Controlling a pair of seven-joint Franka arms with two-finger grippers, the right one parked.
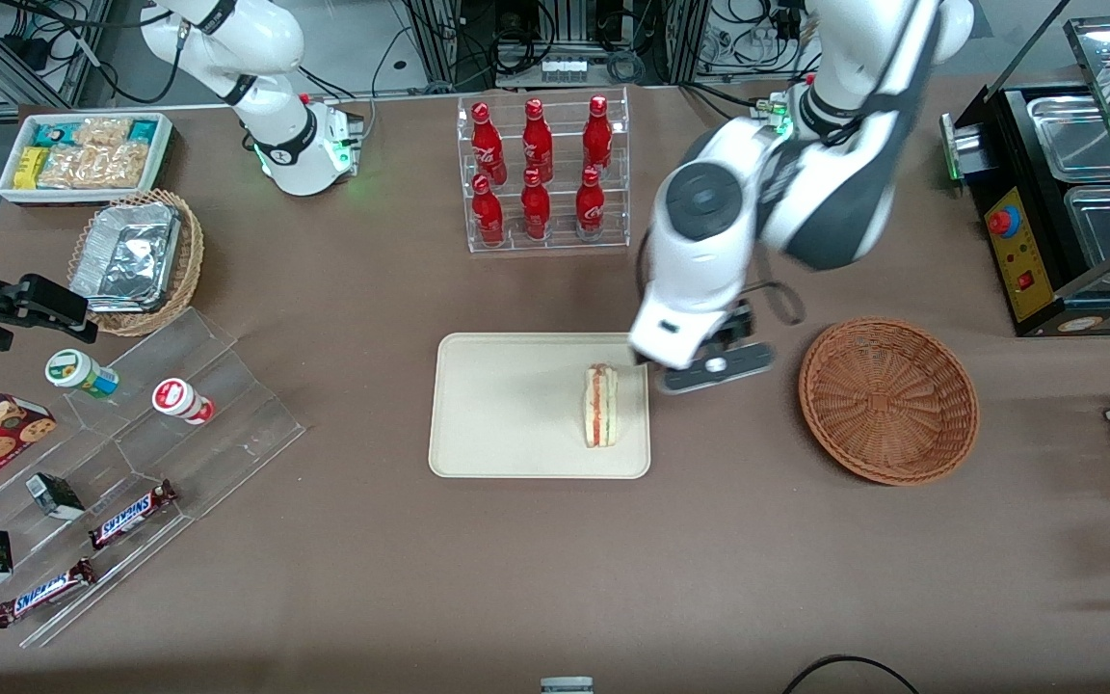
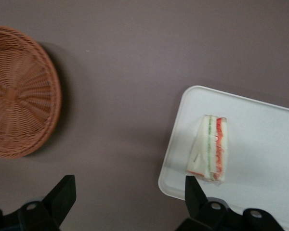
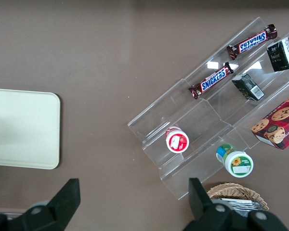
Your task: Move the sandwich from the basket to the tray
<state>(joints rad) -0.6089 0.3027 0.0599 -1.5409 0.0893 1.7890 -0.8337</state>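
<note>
Sandwich lies on its side on the tray, near the edge closest to the basket, which holds nothing. My pincer hovers released above the tabletop between tray and basket; delivery looks complete.

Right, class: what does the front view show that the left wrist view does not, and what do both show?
Of the two, only the front view shows the bottle rack and snack shelves. Both show the gripper open above the table between basket and tray. Both show the sandwich on the tray, and the empty basket.
</note>
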